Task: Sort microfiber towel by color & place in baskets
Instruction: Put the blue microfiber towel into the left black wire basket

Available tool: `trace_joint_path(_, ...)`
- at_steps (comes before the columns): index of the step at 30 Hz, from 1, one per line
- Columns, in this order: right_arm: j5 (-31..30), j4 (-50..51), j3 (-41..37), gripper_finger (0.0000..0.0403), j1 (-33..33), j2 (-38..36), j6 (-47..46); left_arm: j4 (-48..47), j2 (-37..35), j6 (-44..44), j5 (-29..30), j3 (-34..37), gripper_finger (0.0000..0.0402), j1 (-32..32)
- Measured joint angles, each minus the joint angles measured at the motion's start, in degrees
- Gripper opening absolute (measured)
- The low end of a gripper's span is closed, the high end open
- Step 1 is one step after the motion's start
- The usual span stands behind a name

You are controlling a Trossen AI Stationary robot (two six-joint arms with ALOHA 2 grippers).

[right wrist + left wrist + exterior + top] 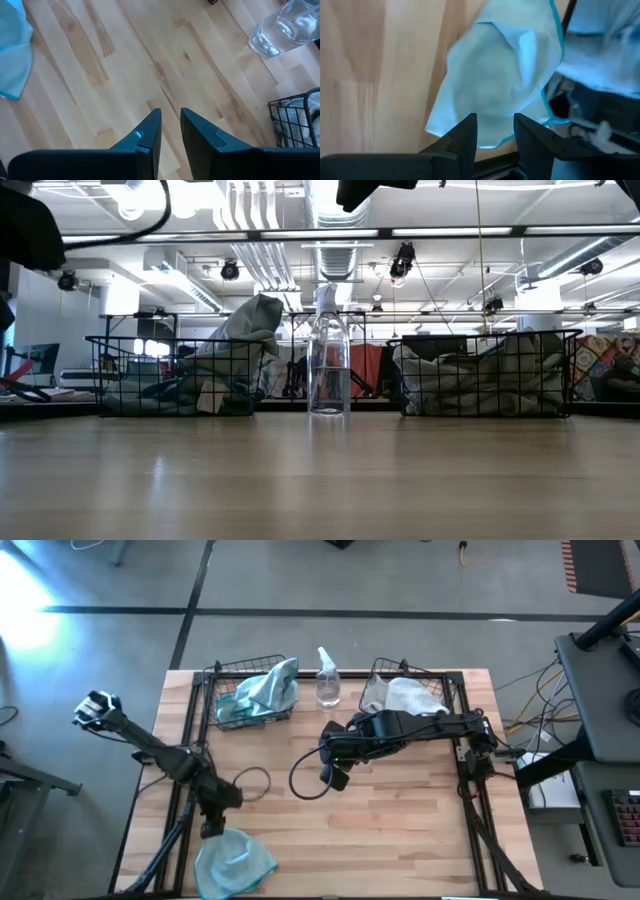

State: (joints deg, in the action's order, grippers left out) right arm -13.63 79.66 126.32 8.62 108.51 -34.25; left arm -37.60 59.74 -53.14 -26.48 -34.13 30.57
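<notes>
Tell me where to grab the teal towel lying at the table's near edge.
Grip the teal towel from straight above, at its raised crumpled middle, where folds give bulk to pinch. It overhangs the table edge, so avoid that side. The left gripper hovers right over it.

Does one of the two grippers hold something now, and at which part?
Nothing is held. The left gripper is open above the teal cloth at the table's near edge; the right gripper hangs empty over bare wood.

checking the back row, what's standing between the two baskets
A clear spray bottle stands between the left basket and the right basket, apart from both; the high and low views both show it.
</notes>
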Motion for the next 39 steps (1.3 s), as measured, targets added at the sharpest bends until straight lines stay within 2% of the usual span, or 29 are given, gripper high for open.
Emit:
trace_joint_path(8,0.0,0.0,0.0,0.0066,0.0,0.0,1.6,0.1,13.6,2.0,2.5,-7.9,0.0114,8.0)
trace_joint_path(19,0.1,2.3,0.0,0.0066,0.0,0.0,7.0,-1.2,31.7,5.2,4.6,-21.0,0.0113,12.5)
trace_joint_path(23,0.2,4.8,0.0,0.0066,0.0,0.0,8.7,-2.9,35.2,4.8,4.8,-25.4,0.0113,12.8)
trace_joint_path(30,0.3,7.2,0.0,0.0066,0.0,0.0,11.7,-3.0,40.8,3.2,8.3,-30.9,0.0114,12.8)
trace_joint_path(39,0.3,7.5,0.0,0.0066,0.0,0.0,15.0,-4.9,45.5,1.6,9.0,-31.7,0.0113,12.8)
